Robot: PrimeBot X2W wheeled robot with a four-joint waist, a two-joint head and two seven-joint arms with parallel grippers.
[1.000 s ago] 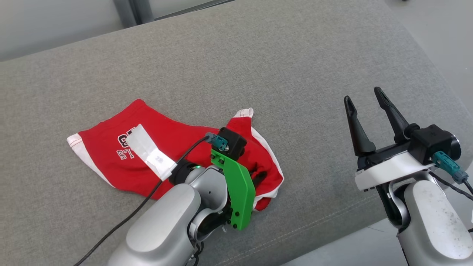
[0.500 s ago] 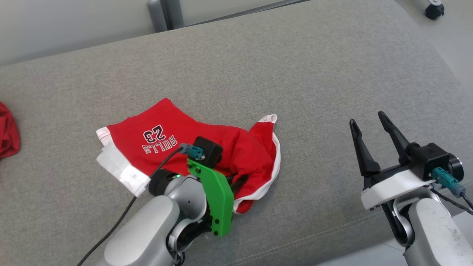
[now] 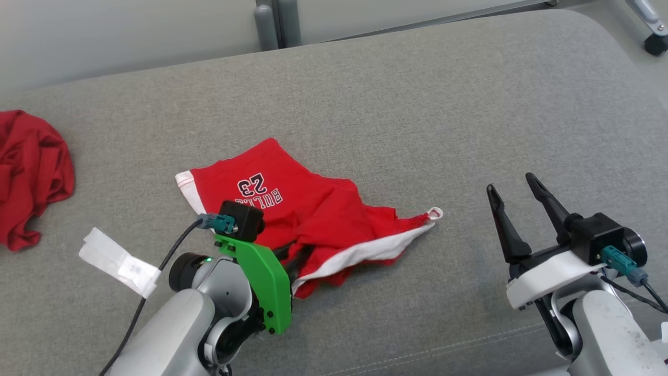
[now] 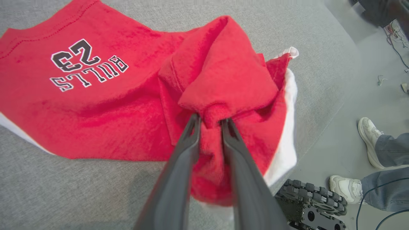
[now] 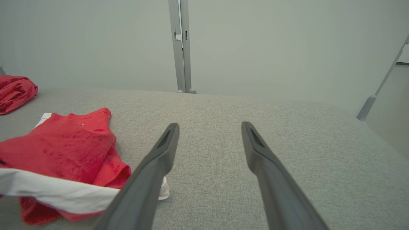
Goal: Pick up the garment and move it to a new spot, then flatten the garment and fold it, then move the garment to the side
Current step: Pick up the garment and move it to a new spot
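Observation:
The garment (image 3: 313,209) is a red shirt with white trim and black "BULLS 23" print, lying rumpled on the grey cushion (image 3: 417,104). My left gripper (image 3: 293,258) reaches into its near edge from under a green bracket. In the left wrist view, the left gripper (image 4: 209,119) has its two dark fingers pinching a raised bunch of the red garment (image 4: 223,76), with only a narrow gap between them. My right gripper (image 3: 511,184) stands open to the right of the garment, apart from it and holding nothing. The right wrist view has the right gripper (image 5: 209,124) over bare cushion, with the garment (image 5: 64,143) at its left.
A second red cloth (image 3: 28,172) lies bunched at the cushion's far left. A white strip attached to my left arm sticks out to its left, over the cushion. The cushion's front edge runs just below both grippers. A person's shoes (image 4: 367,134) stand on the floor beyond it.
The head camera has swung, shifting the whole picture. The white strip has moved left with my left arm, away from over the garment. The garment's right flap has stretched out toward the right.

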